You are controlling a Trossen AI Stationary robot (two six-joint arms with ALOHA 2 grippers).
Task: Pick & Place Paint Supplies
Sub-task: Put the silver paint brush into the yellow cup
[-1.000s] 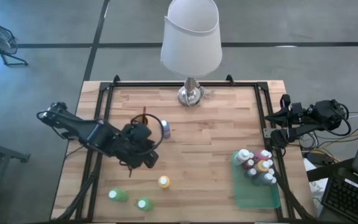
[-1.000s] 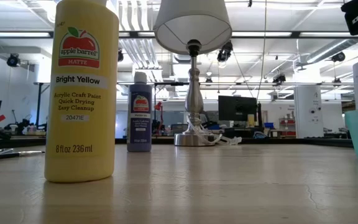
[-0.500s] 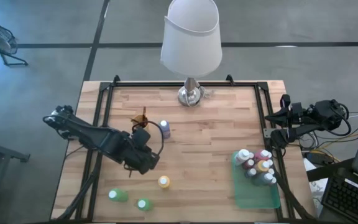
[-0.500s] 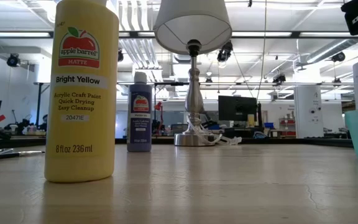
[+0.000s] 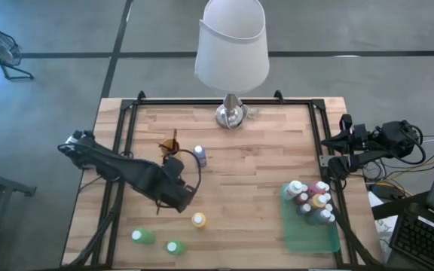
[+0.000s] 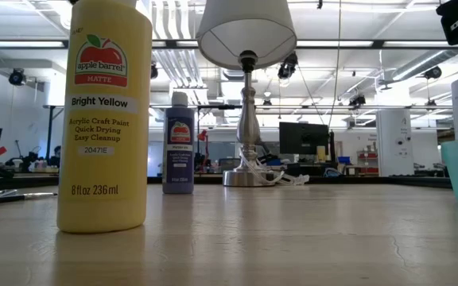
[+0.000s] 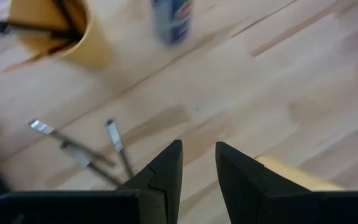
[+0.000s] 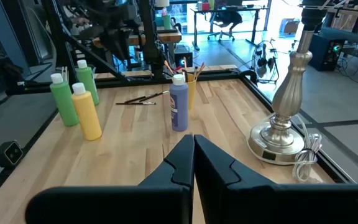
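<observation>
My left gripper (image 5: pixel 184 200) hangs open over the table's near left part, pointing steeply down, nothing between its fingers (image 7: pixel 199 163). A yellow paint bottle (image 5: pixel 199 220) stands just beside it, partly behind one finger (image 7: pixel 291 177). Two green bottles (image 5: pixel 143 236) (image 5: pixel 173 246) stand by the near edge. A purple bottle (image 5: pixel 200 156) stands farther back, beside an orange cup (image 5: pixel 173 143) holding brushes. Loose paintbrushes (image 7: pixel 79 149) lie flat on the wood. My right gripper (image 5: pixel 334 164) waits shut at the right edge (image 8: pixel 193 149).
A green tray (image 5: pixel 311 239) at the near right holds several white-capped bottles (image 5: pixel 312 202). A tall lamp with a white shade (image 5: pixel 232 45) stands on its metal base (image 5: pixel 231 114) at the far middle. Bare wood lies between the yellow bottle and the tray.
My left gripper has sunk and gone toward the table's near edge, closer to the yellow bottle, tipping to point more steeply down. Its fingers have kept the same gap. The bottles, cup and brushes have stayed put.
</observation>
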